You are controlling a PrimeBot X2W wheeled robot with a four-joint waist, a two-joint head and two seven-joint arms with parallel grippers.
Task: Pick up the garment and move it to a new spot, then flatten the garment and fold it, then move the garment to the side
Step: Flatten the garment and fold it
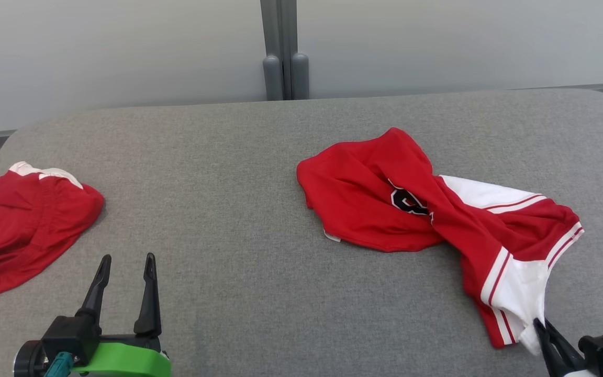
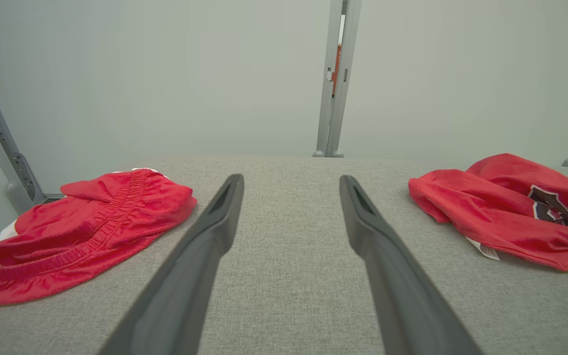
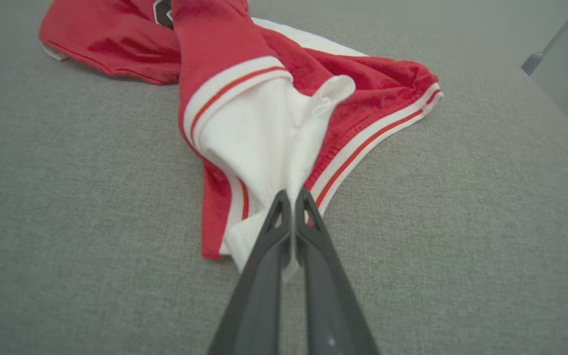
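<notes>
Jersey: a red and white jersey (image 1: 385, 209) lay crumpled and twisted on the right half of the table (image 1: 238, 173). Its red body pointed toward the middle, and its white, red-striped panels lay at the near right end.
Number: a black and white print (image 1: 409, 201) sat on the jersey's chest, partly hidden under a fold.
Tag: a small white tag (image 1: 332, 236) stuck out from the red hem on the near side.
Right gripper: the right gripper (image 1: 539, 323) sat at the lower right corner of the head view. Its two dark fingers were pressed together on the white edge of the jersey's nearest corner.
Close look at the grip: in the right wrist view the right gripper (image 3: 293, 193) had white cloth of the jersey (image 3: 259, 133) pinched between its tips. I could not tell whether that corner was lifted off the table.
Left gripper: the left gripper (image 1: 127, 257) was at the near left of the table with its fingers spread wide and nothing between them. It sat between the two pieces of clothing and touched neither.
Shorts: a pair of red shorts (image 1: 24, 225) with white trim lay bunched at the left edge of the table, well apart from the jersey.
Table: it was covered in grey woven cloth and had rounded far corners.
Behind: a grey post (image 1: 279, 52) stood at the middle of the far edge, against pale wall panels.
</notes>
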